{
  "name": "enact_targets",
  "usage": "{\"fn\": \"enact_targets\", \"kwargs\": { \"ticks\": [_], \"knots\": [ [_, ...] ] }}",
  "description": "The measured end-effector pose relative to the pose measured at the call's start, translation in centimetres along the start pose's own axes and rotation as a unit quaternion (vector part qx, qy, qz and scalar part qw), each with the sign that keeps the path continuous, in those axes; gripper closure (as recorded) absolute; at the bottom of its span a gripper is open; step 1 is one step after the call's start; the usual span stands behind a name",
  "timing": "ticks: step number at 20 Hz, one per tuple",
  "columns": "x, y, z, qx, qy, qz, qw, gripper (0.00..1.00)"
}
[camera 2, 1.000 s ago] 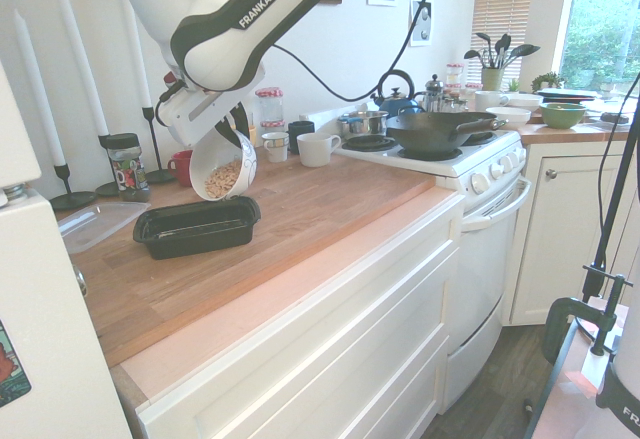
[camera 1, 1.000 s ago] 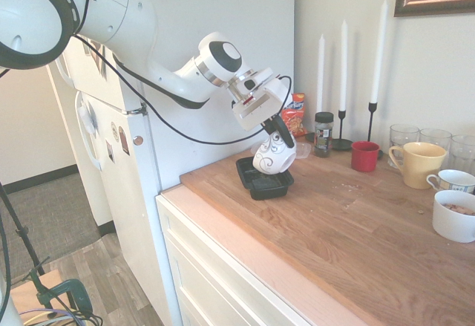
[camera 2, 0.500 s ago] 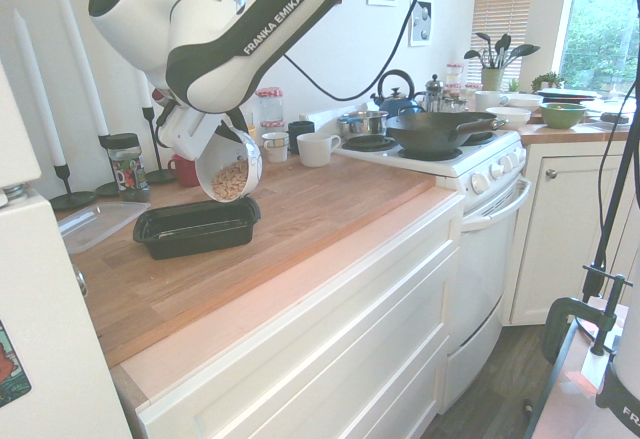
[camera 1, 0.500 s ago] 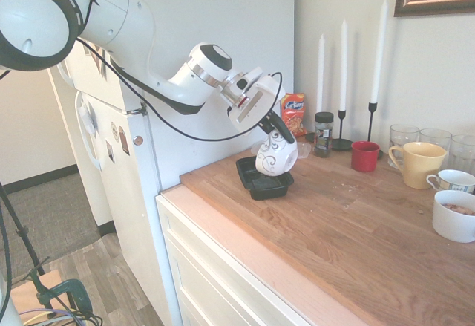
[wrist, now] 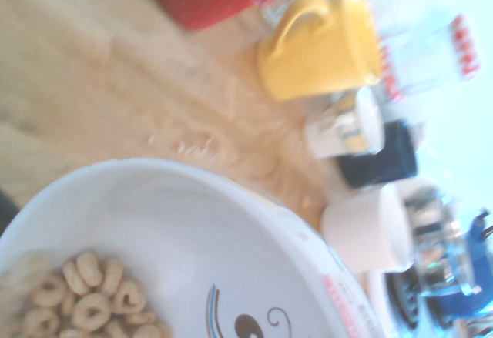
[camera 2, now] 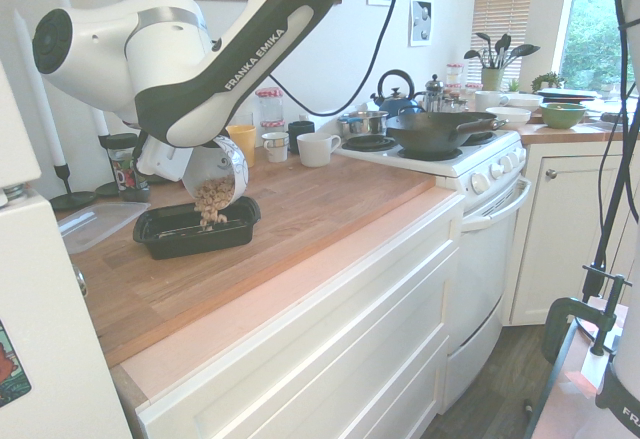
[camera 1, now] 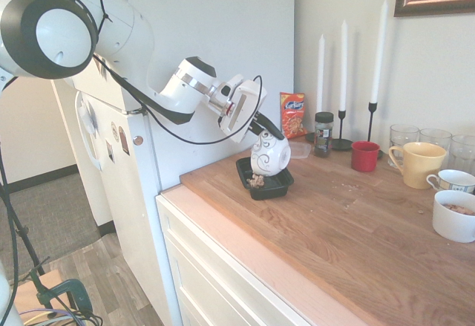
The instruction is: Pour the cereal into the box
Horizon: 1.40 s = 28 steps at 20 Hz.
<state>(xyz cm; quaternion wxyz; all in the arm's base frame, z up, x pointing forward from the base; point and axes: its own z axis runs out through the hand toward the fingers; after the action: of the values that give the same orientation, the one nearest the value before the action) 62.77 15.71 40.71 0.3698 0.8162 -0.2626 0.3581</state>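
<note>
Cereal (camera 2: 209, 202); tan rings, mid-spill

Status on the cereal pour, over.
Gripper shut on white swirl bowl, tipped over the black box. Cereal spilling from bowl into box; some left in bowl. Nothing in the way.

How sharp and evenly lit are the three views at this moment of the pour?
Wrist view: soft all over, the yellow mug smeared, though the cereal in the bowl still reads as rings. First exterior view: sharp, the wall bright. Second exterior view: sharp, but the window is washed out and the falling cereal is slightly blurred.
</note>
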Motion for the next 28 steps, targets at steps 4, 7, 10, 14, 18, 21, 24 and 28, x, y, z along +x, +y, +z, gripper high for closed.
{"fn": "enact_targets", "kwargs": {
  "ticks": [4,7,10,14,18,21,24,28],
  "knots": [
    [-0.7,-0.6,-0.3,-0.012,0.024,-0.004,1.0,1.0],
    [-1.3,-1.1,-0.3,-0.024,0.047,-0.006,0.999,1.0],
    [-1.5,-1.3,-0.2,-0.031,0.061,-0.009,0.998,1.0],
    [-1.2,-1.1,-0.3,-0.042,0.083,-0.007,0.996,1.0],
    [-1.2,-1.1,-0.8,-0.052,0.095,-0.008,0.994,1.0],
    [-1.2,-1.2,-1.5,-0.056,0.112,-0.012,0.992,1.0],
    [-1.5,-1.3,-1.9,-0.06,0.128,-0.019,0.99,1.0],
    [-1.8,-1.3,-2.0,-0.062,0.135,-0.018,0.989,1.0]
  ]
}}
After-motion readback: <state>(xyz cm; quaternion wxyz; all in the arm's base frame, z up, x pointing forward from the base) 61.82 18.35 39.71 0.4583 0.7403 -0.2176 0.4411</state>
